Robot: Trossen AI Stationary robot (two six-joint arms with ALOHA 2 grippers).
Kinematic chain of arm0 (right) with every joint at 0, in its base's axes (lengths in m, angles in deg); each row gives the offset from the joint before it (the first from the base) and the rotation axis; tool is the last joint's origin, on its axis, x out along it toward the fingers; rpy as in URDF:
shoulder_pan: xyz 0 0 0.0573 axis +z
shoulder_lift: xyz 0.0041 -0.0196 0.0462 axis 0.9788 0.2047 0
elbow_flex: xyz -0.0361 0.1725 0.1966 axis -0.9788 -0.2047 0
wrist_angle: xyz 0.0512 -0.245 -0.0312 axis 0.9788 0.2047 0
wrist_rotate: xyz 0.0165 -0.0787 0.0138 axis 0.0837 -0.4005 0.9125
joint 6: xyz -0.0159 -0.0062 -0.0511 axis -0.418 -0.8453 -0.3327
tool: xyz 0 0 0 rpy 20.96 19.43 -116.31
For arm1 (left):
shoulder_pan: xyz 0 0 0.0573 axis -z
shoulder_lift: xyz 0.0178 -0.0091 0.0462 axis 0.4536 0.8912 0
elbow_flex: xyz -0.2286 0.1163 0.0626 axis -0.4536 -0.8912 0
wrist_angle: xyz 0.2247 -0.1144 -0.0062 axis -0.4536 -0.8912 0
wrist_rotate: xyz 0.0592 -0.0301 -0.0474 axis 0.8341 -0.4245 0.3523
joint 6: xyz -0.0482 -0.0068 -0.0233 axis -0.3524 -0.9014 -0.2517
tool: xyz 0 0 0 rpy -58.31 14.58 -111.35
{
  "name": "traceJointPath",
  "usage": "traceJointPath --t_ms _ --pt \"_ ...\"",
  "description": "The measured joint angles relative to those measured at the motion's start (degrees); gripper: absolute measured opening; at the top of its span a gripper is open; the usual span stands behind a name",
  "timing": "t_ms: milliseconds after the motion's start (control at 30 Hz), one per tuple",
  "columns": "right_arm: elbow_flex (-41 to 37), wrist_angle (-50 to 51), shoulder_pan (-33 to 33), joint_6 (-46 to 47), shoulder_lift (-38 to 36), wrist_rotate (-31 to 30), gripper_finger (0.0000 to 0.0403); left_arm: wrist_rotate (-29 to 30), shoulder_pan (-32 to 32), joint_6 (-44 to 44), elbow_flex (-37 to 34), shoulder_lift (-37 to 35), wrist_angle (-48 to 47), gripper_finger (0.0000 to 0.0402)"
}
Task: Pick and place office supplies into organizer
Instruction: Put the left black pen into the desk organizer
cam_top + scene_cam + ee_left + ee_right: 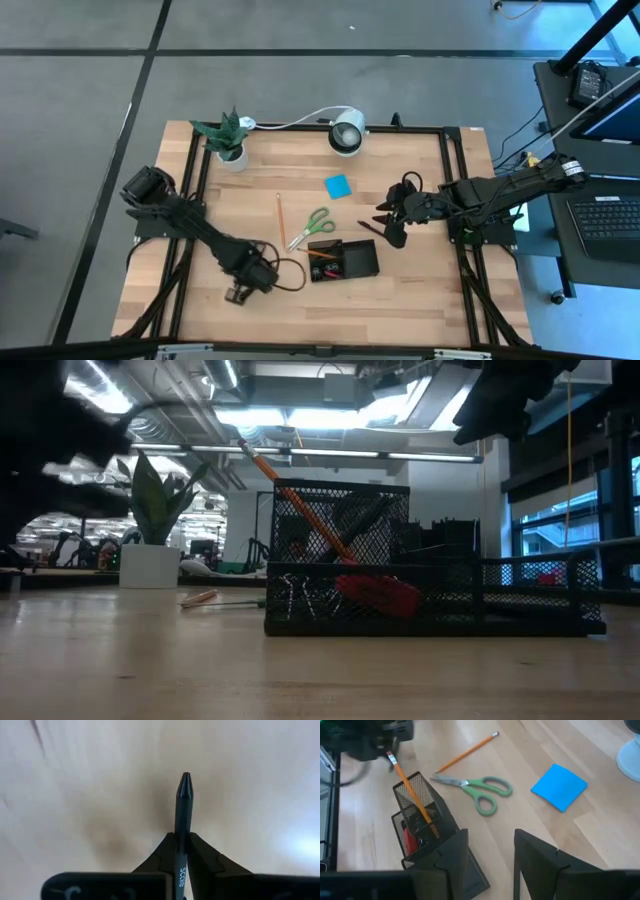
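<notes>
My left gripper (240, 291) is near the table's front left, pointing down and shut on a black pen (183, 805). The black mesh organizer (343, 260) stands right of it. An orange pencil (412, 800) leans in its tall cup and a red piece (375, 595) lies inside. Green-handled scissors (310, 228), a loose orange pencil (281, 220) and a blue sticky-note pad (337, 185) lie flat on the wood. My right gripper (385, 225) hovers open above the table, right of the organizer, with nothing between its fingers. My left gripper pinches the pen's barrel (182, 831) between its two fingers (202, 855). The pen's tapered end (185, 782) sticks out past the fingertips. Whether the pen touches the table I cannot tell.
A potted plant (228, 140) and a white round lamp (347, 133) with its cable stand at the table's far edge. Bare wood lies along the near edge in front of the organizer. A desk with a laptop (605, 215) stands off the table's right side.
</notes>
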Motion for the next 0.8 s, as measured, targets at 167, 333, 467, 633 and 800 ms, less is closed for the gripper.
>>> traceJointPath --t_ms 167,333,467,633,800 --pt "0.0 0.1 0.0 -1.5 0.0 0.0 0.0163 1.3 -0.1 -1.7 2.1 0.1 12.5 0.0016" --pt "0.0 0.2 0.4 -1.6 0.0 0.2 0.0163 1.8 -0.7 -8.3 2.4 0.2 16.5 0.0016" --pt "0.0 0.0 1.8 -1.3 0.0 0.2 0.0163 1.7 -1.1 -11.1 2.4 0.1 20.9 0.0016" --pt "0.0 0.0 4.6 0.2 0.0 0.2 0.0163 -0.4 -2.2 -11.6 2.5 -0.7 29.1 0.0016" --pt "0.0 -0.2 6.3 1.6 0.0 0.2 0.0163 -4.3 -3.8 -12.1 4.5 -3.1 33.3 0.0016"
